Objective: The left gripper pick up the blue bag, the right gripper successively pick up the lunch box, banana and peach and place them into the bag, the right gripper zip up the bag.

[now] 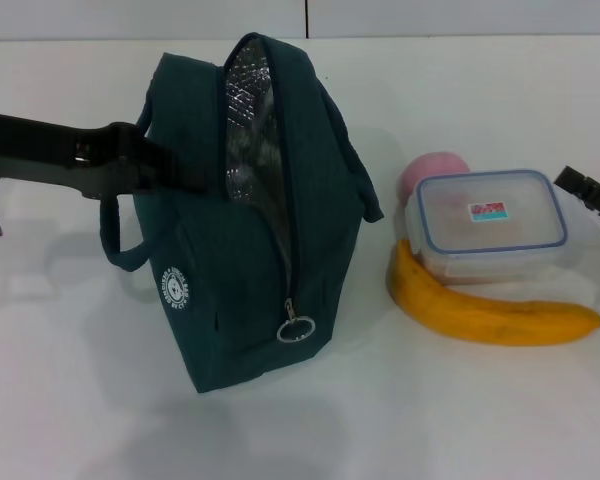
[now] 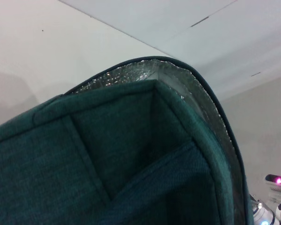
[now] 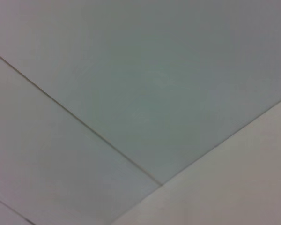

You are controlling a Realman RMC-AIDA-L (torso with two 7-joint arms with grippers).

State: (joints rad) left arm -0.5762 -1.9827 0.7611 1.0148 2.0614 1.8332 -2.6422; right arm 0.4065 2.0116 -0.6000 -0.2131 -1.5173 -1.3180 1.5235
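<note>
The dark blue-green bag [image 1: 245, 230] stands on the white table [image 1: 430, 420], unzipped, with its silver lining [image 1: 250, 130] showing. My left gripper [image 1: 190, 180] reaches in from the left and is shut on the bag's left wall near the top. The left wrist view shows the bag's fabric and lining rim [image 2: 131, 154] up close. The clear lunch box [image 1: 490, 225] with a blue-rimmed lid sits to the right of the bag. The banana [image 1: 490, 312] lies in front of it and the pink peach [image 1: 433, 170] behind it. My right gripper [image 1: 587, 190] shows only at the right edge, just beside the lunch box.
The bag's zipper pull ring [image 1: 296, 328] hangs at the near end of the opening. A carry strap [image 1: 120, 250] loops down the bag's left side. The right wrist view shows only pale wall panels [image 3: 140, 93].
</note>
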